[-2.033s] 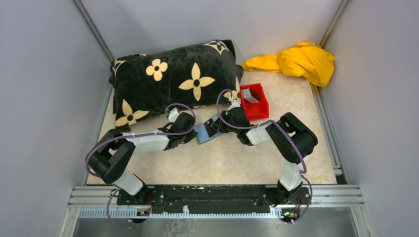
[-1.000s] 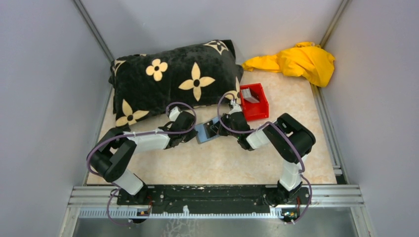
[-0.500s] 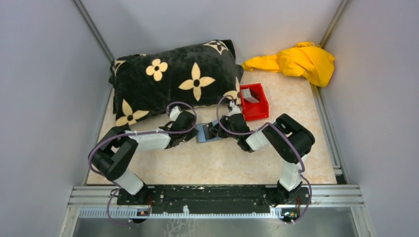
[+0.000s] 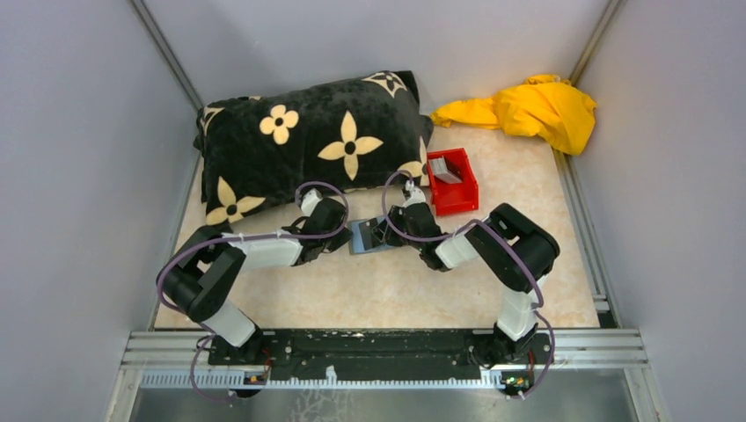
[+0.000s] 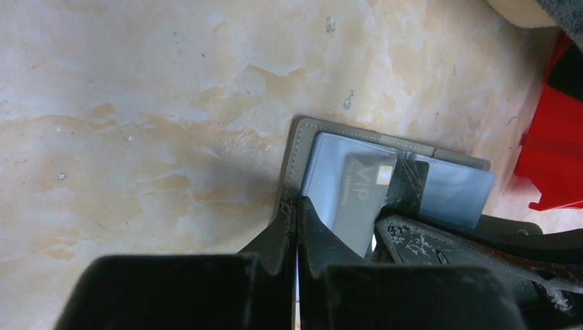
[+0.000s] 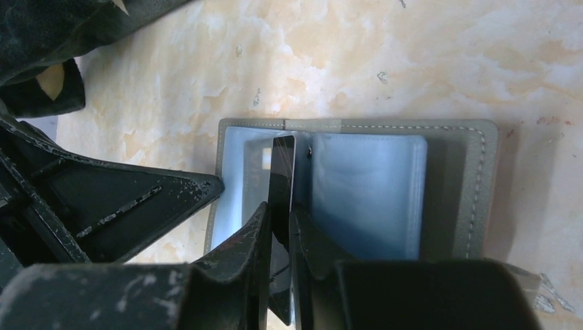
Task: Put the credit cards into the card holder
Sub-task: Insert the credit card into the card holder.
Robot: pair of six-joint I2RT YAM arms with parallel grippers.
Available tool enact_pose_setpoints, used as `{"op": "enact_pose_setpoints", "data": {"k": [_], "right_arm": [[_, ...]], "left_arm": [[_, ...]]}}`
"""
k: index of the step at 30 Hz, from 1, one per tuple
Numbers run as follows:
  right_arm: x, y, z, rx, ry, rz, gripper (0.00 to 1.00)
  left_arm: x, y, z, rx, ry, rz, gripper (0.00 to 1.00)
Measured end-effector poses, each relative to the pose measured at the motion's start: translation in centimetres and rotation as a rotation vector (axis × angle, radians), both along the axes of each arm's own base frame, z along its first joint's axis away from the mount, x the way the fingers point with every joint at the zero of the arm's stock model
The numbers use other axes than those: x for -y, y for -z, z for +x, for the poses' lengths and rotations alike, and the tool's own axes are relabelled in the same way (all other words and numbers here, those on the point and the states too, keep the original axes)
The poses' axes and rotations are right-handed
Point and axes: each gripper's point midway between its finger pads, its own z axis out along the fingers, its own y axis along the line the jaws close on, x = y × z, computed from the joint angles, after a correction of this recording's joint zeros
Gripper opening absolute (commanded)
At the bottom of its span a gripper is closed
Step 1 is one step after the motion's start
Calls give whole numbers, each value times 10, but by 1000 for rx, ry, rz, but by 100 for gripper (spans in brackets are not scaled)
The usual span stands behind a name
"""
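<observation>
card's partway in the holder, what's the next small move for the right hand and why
Probably ease the card a little deeper into the clear sleeve before moving away. The right hand has it on edge between slightly open fingers, its far end just inside the open holder, and the shut left hand rests on the holder's edge, steadying it.

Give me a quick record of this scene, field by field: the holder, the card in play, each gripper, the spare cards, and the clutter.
card holder: open flat on the table, between the grippers
credit card: dark, on edge at a clear sleeve
right gripper: jaws slightly open around that card
left gripper: shut, tips at the holder's edge
spare cards: in the red bin
clutter: pillow, yellow cloth, both at the back
</observation>
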Motion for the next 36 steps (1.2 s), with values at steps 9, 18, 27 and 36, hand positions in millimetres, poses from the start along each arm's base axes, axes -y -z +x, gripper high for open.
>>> {"op": "enact_pose_setpoints", "data": {"k": [9, 18, 27, 36], "right_arm": [[1, -4, -6, 7, -8, -51, 30], [7, -5, -10, -5, -8, -89, 31], [9, -6, -15, -15, -16, -106, 33], [12, -8, -18, -18, -23, -121, 37]], "left_arm": [[3, -1, 1, 19, 5, -28, 0], [4, -1, 1, 28, 9, -41, 0], [4, -1, 2, 29, 10, -42, 0], [4, -1, 2, 29, 10, -42, 0]]}}
